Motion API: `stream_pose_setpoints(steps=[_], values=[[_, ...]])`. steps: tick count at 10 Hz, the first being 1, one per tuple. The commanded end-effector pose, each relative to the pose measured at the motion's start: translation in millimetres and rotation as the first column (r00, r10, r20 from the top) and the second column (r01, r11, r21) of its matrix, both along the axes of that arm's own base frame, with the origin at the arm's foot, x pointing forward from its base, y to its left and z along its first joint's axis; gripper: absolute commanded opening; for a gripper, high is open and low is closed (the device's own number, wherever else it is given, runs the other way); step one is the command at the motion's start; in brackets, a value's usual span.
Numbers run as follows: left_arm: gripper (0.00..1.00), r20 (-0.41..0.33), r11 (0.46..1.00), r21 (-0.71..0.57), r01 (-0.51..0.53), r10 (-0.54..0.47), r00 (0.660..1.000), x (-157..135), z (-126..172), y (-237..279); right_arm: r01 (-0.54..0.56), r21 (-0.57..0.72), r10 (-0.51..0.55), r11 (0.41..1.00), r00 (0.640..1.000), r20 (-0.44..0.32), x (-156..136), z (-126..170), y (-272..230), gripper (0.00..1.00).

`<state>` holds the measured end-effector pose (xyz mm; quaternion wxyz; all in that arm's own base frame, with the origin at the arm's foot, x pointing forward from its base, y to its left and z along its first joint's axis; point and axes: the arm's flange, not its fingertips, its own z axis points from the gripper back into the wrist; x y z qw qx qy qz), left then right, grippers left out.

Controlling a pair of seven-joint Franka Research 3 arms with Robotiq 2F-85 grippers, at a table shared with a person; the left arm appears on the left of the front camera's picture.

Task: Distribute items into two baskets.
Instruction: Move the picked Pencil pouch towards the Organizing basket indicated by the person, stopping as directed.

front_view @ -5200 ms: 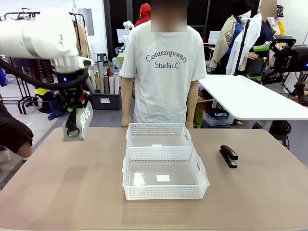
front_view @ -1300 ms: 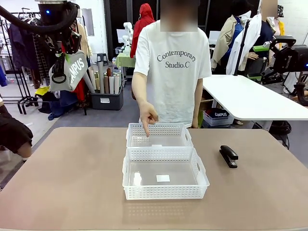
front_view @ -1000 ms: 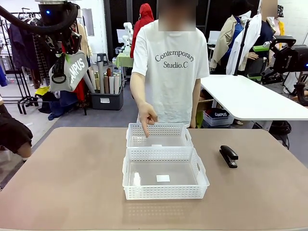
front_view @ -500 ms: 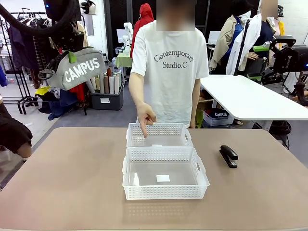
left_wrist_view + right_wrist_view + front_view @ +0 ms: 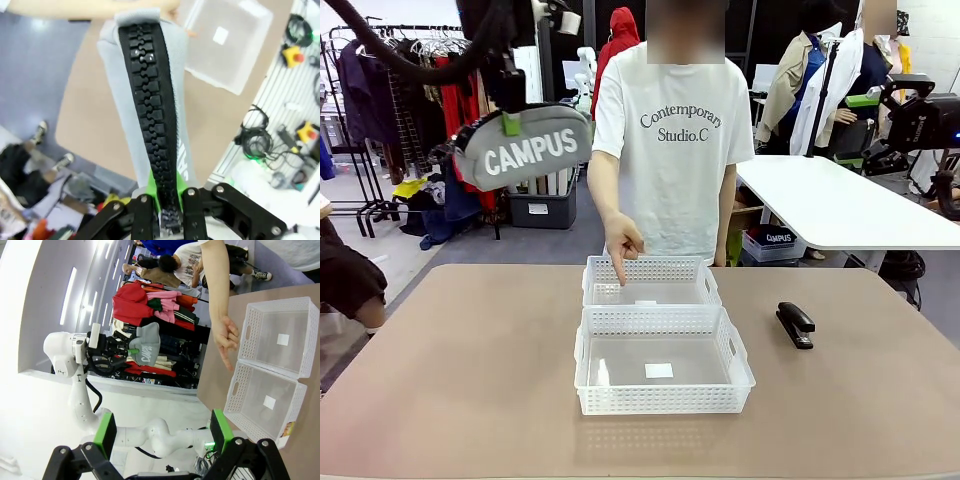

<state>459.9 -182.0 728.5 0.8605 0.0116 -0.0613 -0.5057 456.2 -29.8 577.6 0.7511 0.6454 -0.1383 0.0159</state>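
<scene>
Up and to the left of the far basket [image 5: 650, 267], the left gripper [image 5: 509, 121] hangs, its fingers pinching the top seam of the soft grey fabric pouch [image 5: 525, 152] at its chunky black zipper [image 5: 152, 115]. White lettering on the pouch reads "CAMPUS". The far basket and the near basket [image 5: 660, 399] touching its front are shallow white plastic rectangles with lattice walls, on the matte brown worktop [image 5: 450, 380]. A person's hand [image 5: 625, 243] points into the far basket; the shirt [image 5: 670, 190] reads "Contemporary Studio.C". Right of the far basket lies the glossy black stapler [image 5: 795, 324]. The right gripper [image 5: 162, 432] has green-padded fingers spread, empty.
</scene>
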Motion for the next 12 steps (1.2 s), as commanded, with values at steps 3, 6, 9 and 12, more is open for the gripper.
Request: stream_pose_setpoints(steps=[3,6,9,12], values=[[0.00,0.017,0.982,0.058,0.180,-0.181,0.983,-14,-22,-50,-0.001,-0.003,0.001,1.000,1.000,0.001,-1,1,0,1.00],[0.00,0.004,0.962,0.052,0.267,-0.267,0.964,-24,-37,-87,-0.001,-0.003,0.001,1.000,1.000,0.001,-1,1,0,1.00],[0.00,0.004,0.941,0.046,0.335,-0.336,0.942,-28,-53,-116,-0.001,-0.003,0.001,1.000,1.000,0.001,-1,1,0,1.00],[0.00,0.007,0.924,0.038,0.379,-0.380,0.925,-28,-77,-147,-0.001,-0.003,0.001,1.000,1.000,0.001,-1,1,0,1.00]])
